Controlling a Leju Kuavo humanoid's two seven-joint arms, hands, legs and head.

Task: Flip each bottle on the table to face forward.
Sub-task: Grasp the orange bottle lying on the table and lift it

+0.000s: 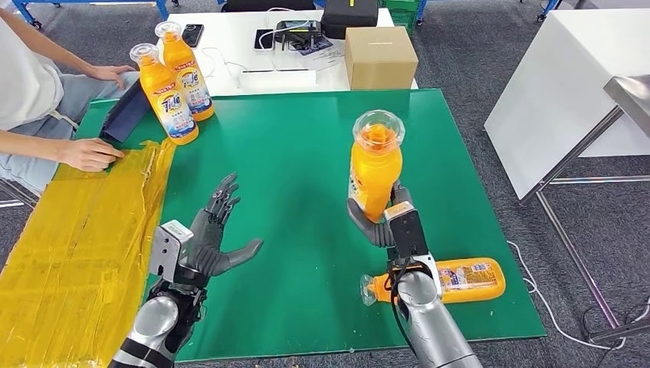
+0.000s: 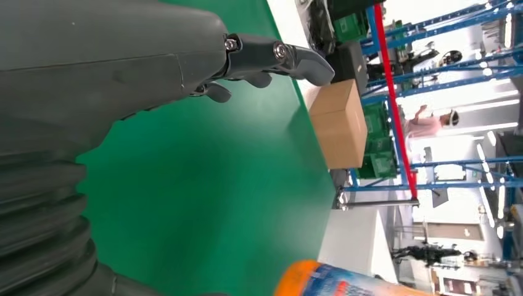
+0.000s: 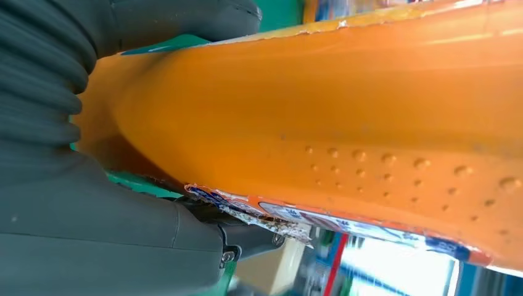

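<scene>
My right hand [image 1: 387, 218] grips an orange bottle [image 1: 375, 165] with a clear cap, holding it upright above the green mat [image 1: 291, 161]; its plain orange back faces me. The right wrist view shows that bottle [image 3: 345, 129] close up, with my fingers [image 3: 142, 228] wrapped round it. A second orange bottle [image 1: 452, 279] lies on its side at the mat's near right, behind my right forearm. Two more orange bottles [image 1: 170, 96] [image 1: 186, 70] stand upright at the far left with labels facing me. My left hand [image 1: 211, 238] hovers over the mat, empty, fingers spread.
A person sits at the far left, one hand [image 1: 90, 153] on the yellow taped sheet [image 1: 77, 230]. A cardboard box [image 1: 379, 57], a black case [image 1: 349, 17] and phones lie on the white table behind. Another white table [image 1: 567, 84] stands to the right.
</scene>
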